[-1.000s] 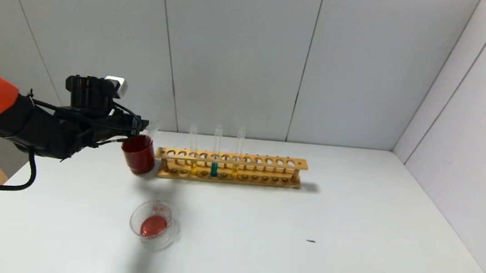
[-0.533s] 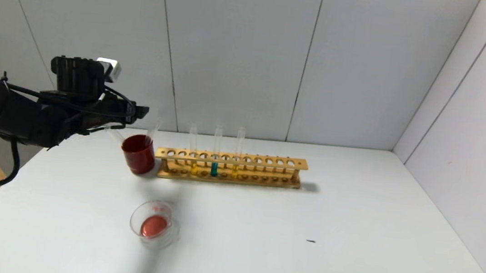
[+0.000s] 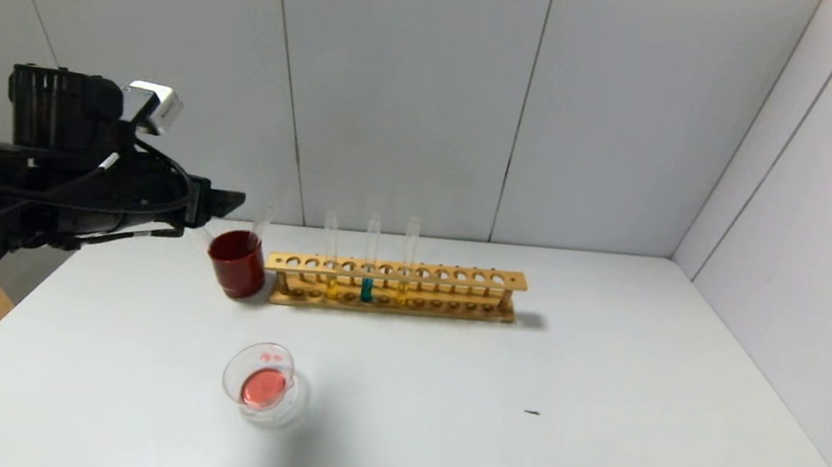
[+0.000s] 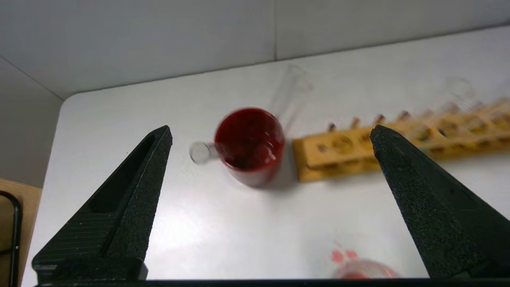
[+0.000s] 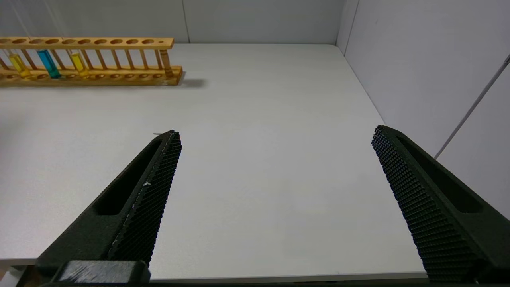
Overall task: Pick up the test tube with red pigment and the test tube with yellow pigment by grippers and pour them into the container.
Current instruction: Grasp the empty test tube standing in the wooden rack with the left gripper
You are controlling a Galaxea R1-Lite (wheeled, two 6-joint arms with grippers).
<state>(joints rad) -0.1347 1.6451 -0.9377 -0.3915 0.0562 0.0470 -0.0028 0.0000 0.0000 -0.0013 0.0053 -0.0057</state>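
My left gripper (image 3: 228, 202) is open and empty, in the air just left of and above the dark red cup (image 3: 237, 266); in the left wrist view (image 4: 271, 129) its jaws stand wide apart. Two empty clear tubes (image 3: 262, 221) lean in that cup. No tube tinted orange-red shows. Two yellow tubes (image 3: 330, 253) stand in the wooden rack (image 3: 458, 276), either side of a teal one (image 3: 367, 287). The container (image 3: 264, 386), a clear glass dish, holds red liquid near the table's front. My right gripper (image 5: 275, 131) is open and empty over bare table.
The rack also shows in the right wrist view (image 5: 119, 77), at the far left with the yellow tubes (image 5: 18, 64). A small dark speck (image 3: 533, 412) lies on the table right of the dish. White walls close the back and right sides.
My left gripper, which was at the clear tube over the red cup, has let it go and drawn back left and upward. The tube stays leaning in the cup.
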